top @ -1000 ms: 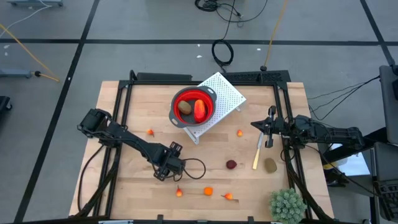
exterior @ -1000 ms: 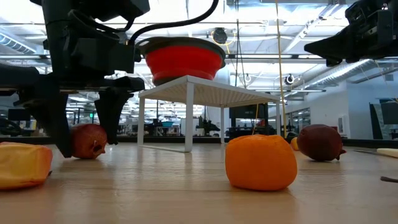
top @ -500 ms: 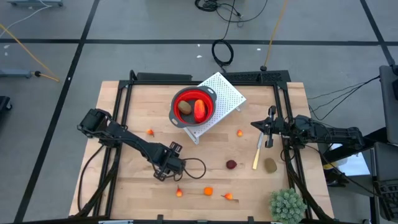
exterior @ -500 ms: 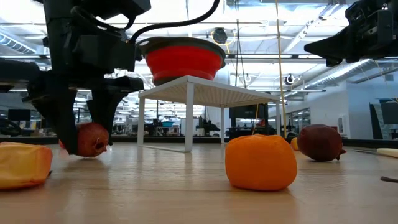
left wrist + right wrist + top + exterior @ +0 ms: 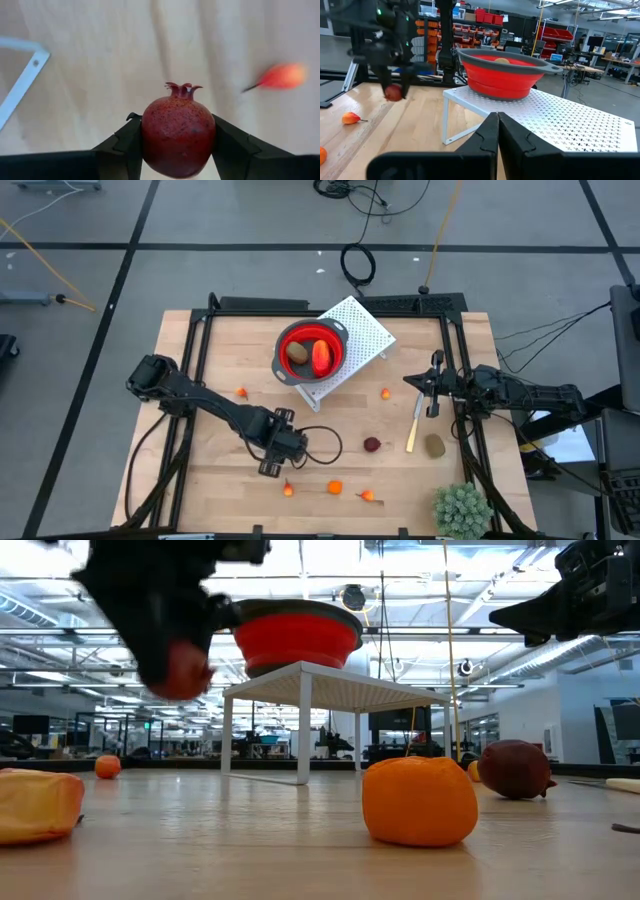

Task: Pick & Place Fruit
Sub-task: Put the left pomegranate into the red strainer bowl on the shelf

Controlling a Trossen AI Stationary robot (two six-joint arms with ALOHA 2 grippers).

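Note:
My left gripper [image 5: 275, 462] hangs above the near middle of the table, shut on a dark red ball with a small crown [image 5: 178, 134]. The low view shows that ball [image 5: 180, 670] well above the tabletop. My right gripper [image 5: 435, 385] waits shut at the table's right side. A red bowl [image 5: 312, 352] stands on a white perforated stand [image 5: 360, 328] at the far middle, with an olive-brown oval and a red-orange piece inside. A second dark red ball [image 5: 372, 445], an olive-brown oval [image 5: 434, 445] and several small orange pieces [image 5: 335, 487] lie on the wood. My left gripper pinches the dark red ball by its two opposite sides [image 5: 149, 136] between its two fingers [image 5: 122, 142]. The fingers come from above, pointing steeply down. The ball is lifted clear of the table, its crown [image 5: 182, 90] pointing away from the wrist.
A pale yellow stick [image 5: 413, 425] lies beside the right arm. A spiky green plant ball [image 5: 462, 510] sits at the near right corner. A loop of black cable [image 5: 322, 446] trails from the left gripper. Bare wood lies between the bowl stand and the left gripper.
My left gripper has shut on the dark red ball, which lay on the table between its open fingers, and has risen with it while rolling at the wrist. The ball now hangs clear of the wood. The gripper has also shifted slightly toward the table's near edge.

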